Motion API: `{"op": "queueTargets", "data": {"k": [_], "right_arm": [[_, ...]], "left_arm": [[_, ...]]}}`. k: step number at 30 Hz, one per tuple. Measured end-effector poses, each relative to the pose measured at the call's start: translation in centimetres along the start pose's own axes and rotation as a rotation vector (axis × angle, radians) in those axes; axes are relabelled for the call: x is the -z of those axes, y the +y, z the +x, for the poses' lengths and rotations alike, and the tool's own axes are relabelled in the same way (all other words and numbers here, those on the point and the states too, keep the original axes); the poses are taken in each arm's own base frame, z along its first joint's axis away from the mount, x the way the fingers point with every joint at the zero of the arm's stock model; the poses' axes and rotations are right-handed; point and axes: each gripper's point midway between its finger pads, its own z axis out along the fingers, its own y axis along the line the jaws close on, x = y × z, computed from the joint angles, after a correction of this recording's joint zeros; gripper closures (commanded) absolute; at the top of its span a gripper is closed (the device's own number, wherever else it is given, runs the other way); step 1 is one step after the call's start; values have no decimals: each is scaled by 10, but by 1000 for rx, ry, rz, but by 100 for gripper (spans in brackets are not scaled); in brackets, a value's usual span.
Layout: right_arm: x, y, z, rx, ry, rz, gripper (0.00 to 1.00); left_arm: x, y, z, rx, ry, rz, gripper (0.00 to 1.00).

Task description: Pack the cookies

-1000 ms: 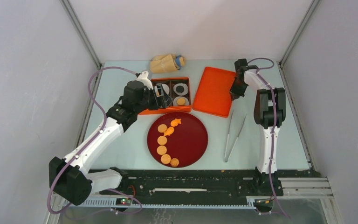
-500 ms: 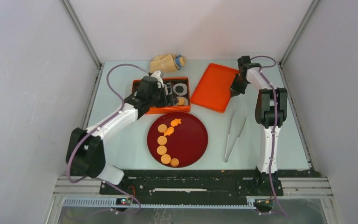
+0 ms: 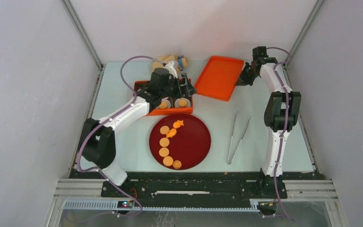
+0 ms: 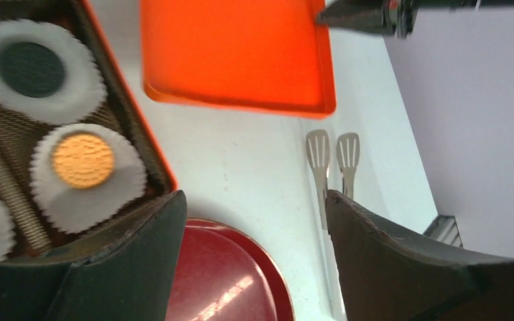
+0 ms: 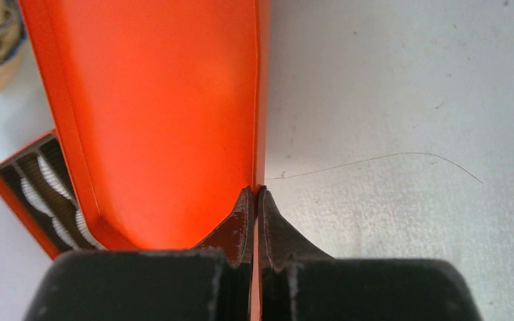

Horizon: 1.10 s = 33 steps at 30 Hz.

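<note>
Several orange-tan cookies (image 3: 164,141) and a star-like piece (image 3: 178,124) lie in a curve on the dark red plate (image 3: 194,142). The orange box (image 3: 168,112) holds white liners, one with an orange-tan cookie (image 4: 82,160) and one with a black cookie (image 4: 31,69). My left gripper (image 3: 185,89) hovers open and empty over the box's right end; in the left wrist view (image 4: 253,200) its jaws stand wide apart. My right gripper (image 3: 244,79) is shut on the right rim of the orange lid (image 3: 219,78) and holds it tilted; the pinch shows in the right wrist view (image 5: 258,194).
Metal tongs (image 3: 236,137) lie on the table right of the plate. A tan bag (image 3: 170,60) sits at the back, partly behind my left arm. The enclosure walls stand close on both sides.
My left arm has swung right and back across the box. My right gripper has carried the lid toward the back right, turning it.
</note>
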Motion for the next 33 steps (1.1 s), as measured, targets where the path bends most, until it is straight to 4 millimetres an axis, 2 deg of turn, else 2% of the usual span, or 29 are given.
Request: {"op": "queueTargets", "data": {"k": [4, 8, 13, 15, 19, 22, 26, 29, 33], "right_arm": [[13, 12, -15, -20, -25, -58, 100], [17, 10, -8, -33, -11, -84, 100], [25, -1, 16, -56, 39, -91, 100], [29, -3, 23, -58, 51, -95, 100], [33, -1, 31, -58, 70, -126, 100], [38, 1, 36, -60, 81, -156, 100], [42, 6, 37, -56, 84, -200, 100], [40, 8, 41, -55, 96, -222, 100], [37, 9, 50, -59, 126, -249, 100]], "left_arm": [[-24, -19, 32, 1, 66, 52, 18], [-42, -23, 50, -10, 110, 53, 17], [-60, -8, 30, -40, 65, 9, 16], [-63, 2, 17, -52, 35, -16, 11], [-62, 23, 3, -54, 8, -58, 11], [-67, 41, 4, -44, 20, -79, 10], [-78, 60, 21, -29, 70, -93, 10], [-87, 63, 31, -24, 96, -69, 10], [-95, 56, 37, -14, 108, -1, 10]]}}
